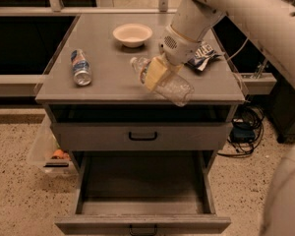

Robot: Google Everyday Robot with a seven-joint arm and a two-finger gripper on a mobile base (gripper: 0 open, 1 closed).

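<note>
On cabinet top (pixel 113 85), front: gripper (pixel 155 73) pinching clear plastic bottle (pixel 176 88), tilted, cap leftward.

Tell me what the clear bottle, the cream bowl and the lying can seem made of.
Clear crumpled bottle, at the gripper by the front edge of the grey table: thin plastic, see-through with glints. Round cream bowl: matte, perhaps paper or plastic. Silver cylindrical can on its side: probably metal, shiny.

gripper (pixel 155 74) on bottle (pixel 173 87), right of can (pixel 81 68)
</note>
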